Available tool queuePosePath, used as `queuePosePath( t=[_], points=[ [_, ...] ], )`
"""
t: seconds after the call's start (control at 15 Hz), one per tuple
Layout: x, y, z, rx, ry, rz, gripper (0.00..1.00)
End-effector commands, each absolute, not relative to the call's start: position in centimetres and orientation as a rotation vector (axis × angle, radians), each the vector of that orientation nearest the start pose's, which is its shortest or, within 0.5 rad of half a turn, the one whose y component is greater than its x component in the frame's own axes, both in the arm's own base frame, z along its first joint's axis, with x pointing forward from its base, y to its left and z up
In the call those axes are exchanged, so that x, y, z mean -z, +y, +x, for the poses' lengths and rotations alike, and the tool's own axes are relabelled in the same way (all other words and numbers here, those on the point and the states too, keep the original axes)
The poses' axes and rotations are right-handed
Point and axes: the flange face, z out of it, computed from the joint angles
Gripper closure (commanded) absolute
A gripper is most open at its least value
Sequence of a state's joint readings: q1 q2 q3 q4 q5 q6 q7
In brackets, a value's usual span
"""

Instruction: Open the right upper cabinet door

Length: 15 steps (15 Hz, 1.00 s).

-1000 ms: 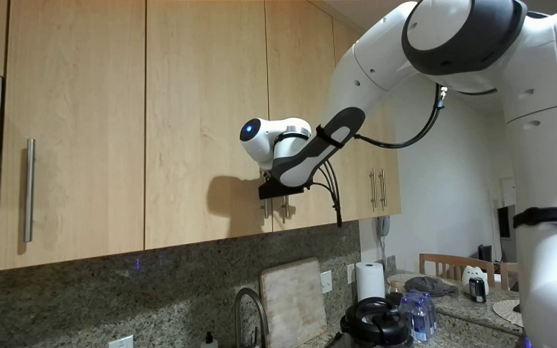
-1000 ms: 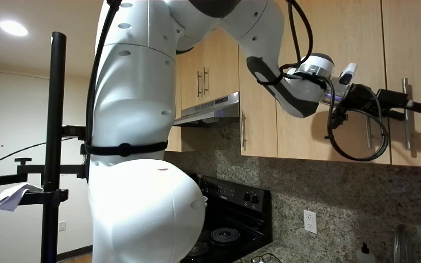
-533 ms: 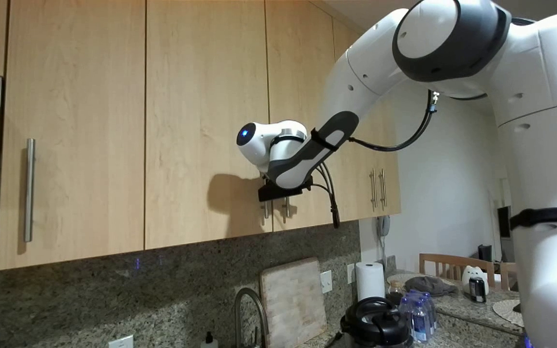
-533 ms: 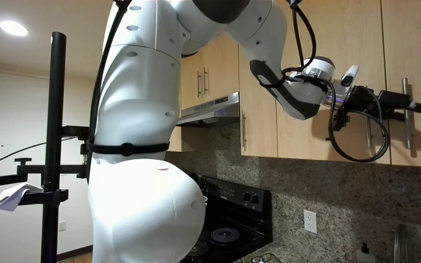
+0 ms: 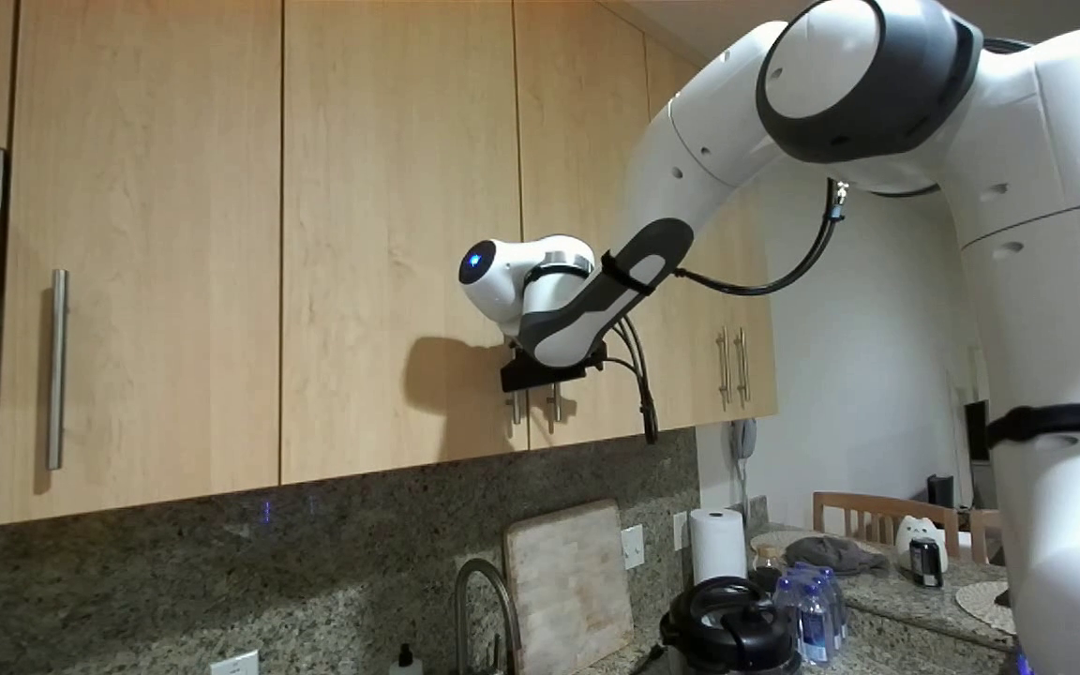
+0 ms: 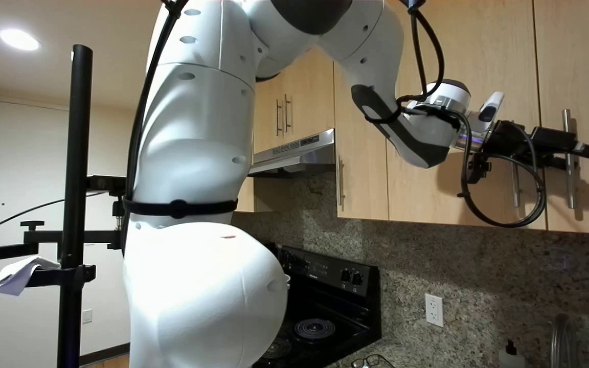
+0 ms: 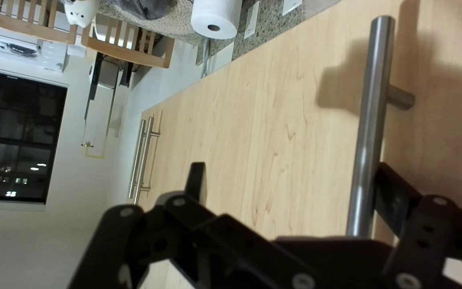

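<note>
Right upper cabinet door [image 5: 573, 141]: third tall door from the left in an exterior view, closed level with its neighbours; what it holds is hidden from me.
Bar handle [image 7: 370, 124]: slim upright metal, low on that door near its left edge, as I see it from outside.
Gripper [image 7: 290, 172]: spread wide around the handle; my wrist view puts the bar between its fingers [image 7: 196, 178], just beside one and well apart from the other. I cannot tell whether the nearer one touches.
Arm [image 5: 690, 169]: bent across in front of the doors in both exterior views.
Wider doors [image 5: 399, 187]: two matching wood fronts, also closed, insides hidden.
Lidded pot [image 5: 726, 626]: below the doors, black lid on, contents covered.
Bottles [image 5: 817, 619]: clear, blue-capped, grouped just beside the pot; I cannot judge how full.
Jar [image 5: 767, 572]: tan top, dark body, behind the pot; I cannot make out the filling.
Paper roll [image 5: 718, 546]: white, standing upright behind the pot, near the jar.
Drinks can [image 5: 925, 562]: dark, upright, in front of a white cat-shaped figure [image 5: 920, 527].
Pump bottle [image 6: 511, 358]: near the faucet [image 6: 560, 340], partly out of frame, contents unclear to me.
</note>
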<state>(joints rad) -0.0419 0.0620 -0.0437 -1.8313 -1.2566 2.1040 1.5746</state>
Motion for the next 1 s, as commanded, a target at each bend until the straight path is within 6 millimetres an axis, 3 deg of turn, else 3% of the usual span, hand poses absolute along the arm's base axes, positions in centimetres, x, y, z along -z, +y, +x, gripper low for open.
queuePosePath(
  t=[0.0, 0.6, 0.93],
  points=[
    [-53.5, -10.2, 59.3, -1.036, -1.136, 1.886, 0.00],
    [-53.7, -9.5, 56.7, -1.004, -1.222, 1.906, 0.00],
    [-54.6, -10.8, 54.7, -1.025, -1.228, 1.869, 0.00]
  ],
)
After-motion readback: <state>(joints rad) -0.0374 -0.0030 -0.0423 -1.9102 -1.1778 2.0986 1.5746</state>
